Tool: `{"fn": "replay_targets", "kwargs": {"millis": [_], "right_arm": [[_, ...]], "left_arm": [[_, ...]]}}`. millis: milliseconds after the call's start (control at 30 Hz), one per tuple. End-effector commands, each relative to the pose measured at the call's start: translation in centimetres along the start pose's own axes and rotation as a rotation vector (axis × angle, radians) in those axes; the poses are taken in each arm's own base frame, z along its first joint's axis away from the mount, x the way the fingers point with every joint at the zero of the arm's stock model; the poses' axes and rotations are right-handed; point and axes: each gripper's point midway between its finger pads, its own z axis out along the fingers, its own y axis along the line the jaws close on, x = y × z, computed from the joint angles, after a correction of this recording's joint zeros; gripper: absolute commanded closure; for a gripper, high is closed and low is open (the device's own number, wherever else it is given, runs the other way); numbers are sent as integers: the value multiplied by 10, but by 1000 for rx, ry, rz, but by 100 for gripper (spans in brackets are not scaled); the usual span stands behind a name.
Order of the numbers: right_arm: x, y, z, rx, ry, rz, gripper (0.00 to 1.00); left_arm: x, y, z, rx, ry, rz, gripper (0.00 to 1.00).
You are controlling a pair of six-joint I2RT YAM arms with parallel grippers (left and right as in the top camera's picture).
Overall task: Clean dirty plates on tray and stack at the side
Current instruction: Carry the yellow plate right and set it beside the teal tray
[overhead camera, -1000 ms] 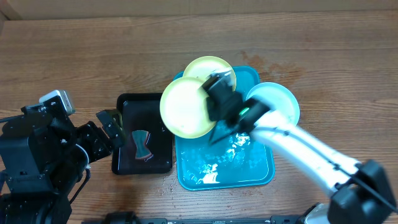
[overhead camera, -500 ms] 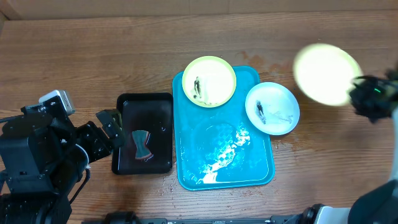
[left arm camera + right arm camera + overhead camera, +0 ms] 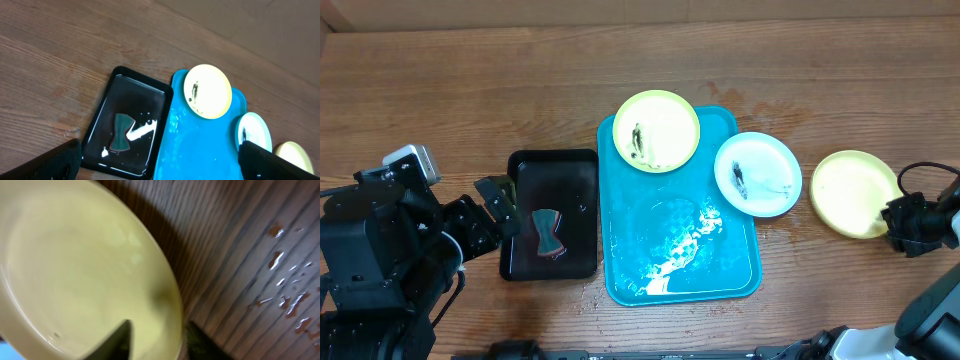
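Note:
The turquoise tray (image 3: 680, 270) lies mid-table. A pale yellow-green plate (image 3: 657, 130) with a dark smear sits at its far end. A light blue plate (image 3: 757, 174) with a smear overlaps its right rim. A third yellow-green plate (image 3: 853, 190), with no smear showing, is at the table's right side. My right gripper (image 3: 905, 222) is opening on its near-right rim; in the right wrist view the fingers (image 3: 160, 330) straddle the plate's edge (image 3: 75, 270). My left gripper (image 3: 160, 167) is open and empty, back from the tray (image 3: 200, 145).
A black tray (image 3: 552, 170) left of the turquoise one holds a dark sponge (image 3: 548, 232) and some water. Wet streaks lie on the turquoise tray's floor. Water drops (image 3: 290, 300) dot the wood beside the third plate.
My right arm swung the yellow-green plate from above the tray out to the right and lowered it to the table's right side. The left arm has not moved.

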Motion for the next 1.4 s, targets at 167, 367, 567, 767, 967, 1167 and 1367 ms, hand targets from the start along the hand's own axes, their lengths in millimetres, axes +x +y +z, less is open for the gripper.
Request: {"fn": "replay_targets", "kwargs": {"millis": [167, 367, 567, 767, 967, 1167, 1367], "right_arm": [[53, 80, -45, -226, 20, -412, 51], [97, 108, -33, -142, -9, -669, 44], [88, 151, -5, -116, -219, -822, 44], [83, 181, 19, -174, -288, -910, 49], [85, 165, 56, -104, -207, -904, 52], [91, 149, 76, -51, -129, -897, 83], [99, 145, 56, -39, -81, -886, 96]], "left_arm": [[-4, 1, -3, -4, -18, 7, 0], [-4, 1, -3, -4, -17, 7, 0], [-4, 1, -3, -4, -18, 7, 0], [-4, 1, -3, -4, -17, 7, 0], [-4, 1, -3, -4, -18, 7, 0], [-4, 1, -3, -4, -17, 7, 0], [-4, 1, -3, -4, -18, 7, 0]]}}
